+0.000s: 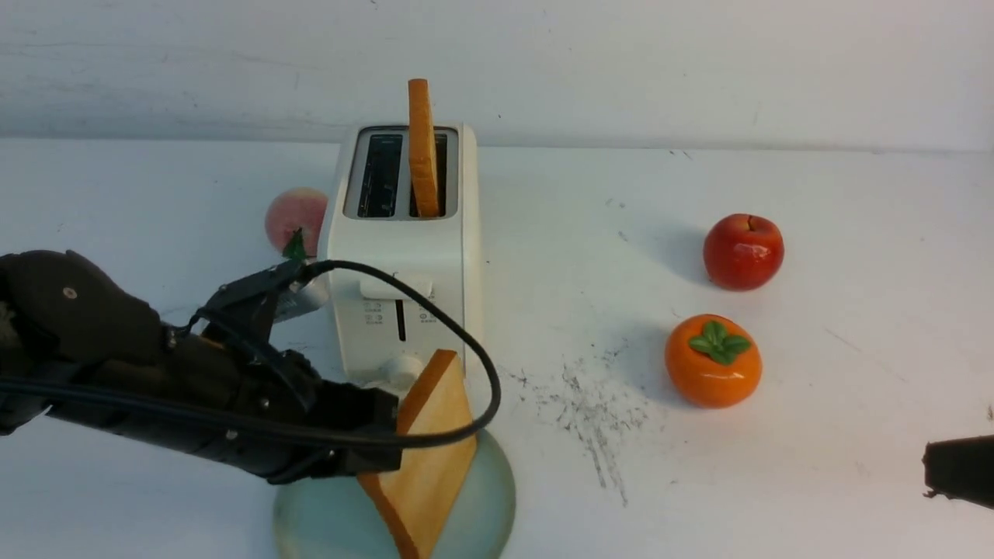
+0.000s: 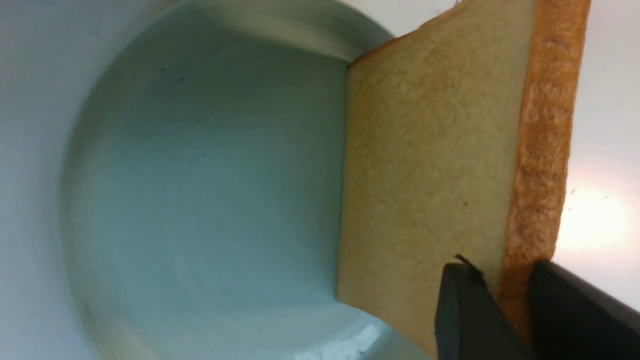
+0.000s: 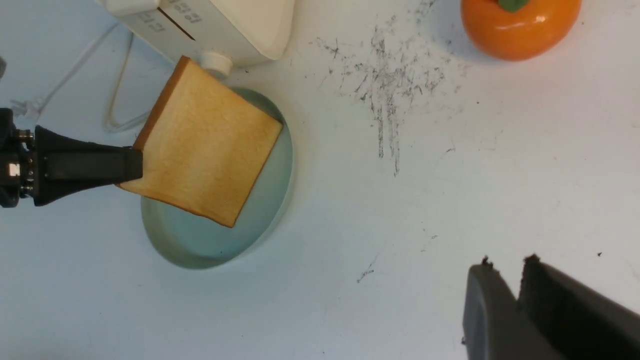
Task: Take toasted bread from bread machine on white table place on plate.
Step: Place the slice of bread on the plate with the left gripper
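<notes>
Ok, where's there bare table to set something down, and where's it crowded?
Widest free patch: the scuffed stretch between the plate, the persimmon and the right hand. More bare table lies right of the apple. Crowded: in front of the toaster, where the left hand holds a toast slice tilted over the plate.

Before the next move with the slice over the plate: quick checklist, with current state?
1. Toast slice above the plate: ok.
2. Slice lying flat: not ok, it is steeply tilted with one corner high.
3. Left claw grip: cannot tell. It straddles the crust edge, but whether it is clamped or loosened is unclear.
4. Second slice reachable: ok, upright and sticking out of the bread machine, in its right slot.
5. Right claw out of the way: ok, nearly closed, empty, well away from the plate.
</notes>
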Action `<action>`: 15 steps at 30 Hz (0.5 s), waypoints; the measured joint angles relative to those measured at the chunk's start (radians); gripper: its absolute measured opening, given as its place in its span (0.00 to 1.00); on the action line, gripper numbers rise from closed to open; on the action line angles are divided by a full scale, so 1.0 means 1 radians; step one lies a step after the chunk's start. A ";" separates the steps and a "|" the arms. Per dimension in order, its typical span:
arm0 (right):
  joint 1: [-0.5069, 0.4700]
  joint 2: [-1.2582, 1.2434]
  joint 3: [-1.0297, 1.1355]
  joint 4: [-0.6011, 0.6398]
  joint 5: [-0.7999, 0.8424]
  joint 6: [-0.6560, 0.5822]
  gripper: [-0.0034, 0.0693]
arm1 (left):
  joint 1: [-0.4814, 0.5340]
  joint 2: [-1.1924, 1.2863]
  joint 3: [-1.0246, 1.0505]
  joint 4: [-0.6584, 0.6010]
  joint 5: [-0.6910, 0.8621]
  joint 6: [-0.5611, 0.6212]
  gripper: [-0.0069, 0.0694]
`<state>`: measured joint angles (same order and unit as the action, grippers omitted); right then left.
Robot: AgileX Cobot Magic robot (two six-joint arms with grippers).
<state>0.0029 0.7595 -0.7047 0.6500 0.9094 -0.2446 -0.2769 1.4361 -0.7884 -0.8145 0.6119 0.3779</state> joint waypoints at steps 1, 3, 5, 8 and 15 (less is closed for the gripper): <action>0.000 0.000 0.000 0.001 0.001 0.000 0.19 | 0.000 0.000 0.001 0.038 -0.001 -0.007 0.35; 0.000 0.000 0.000 0.001 0.002 0.000 0.19 | 0.000 -0.005 0.007 0.104 0.007 -0.035 0.39; 0.000 0.000 0.000 0.001 0.003 0.000 0.19 | 0.000 -0.026 0.009 0.160 0.007 -0.069 0.41; 0.000 0.000 0.000 0.001 0.003 0.000 0.19 | 0.000 -0.060 0.009 0.212 0.007 -0.109 0.42; 0.000 0.000 0.000 0.005 0.003 0.000 0.19 | 0.001 -0.196 0.009 0.446 0.044 -0.293 0.42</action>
<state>0.0029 0.7595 -0.7047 0.6555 0.9121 -0.2446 -0.2760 1.2403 -0.7795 -0.3685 0.6554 0.0851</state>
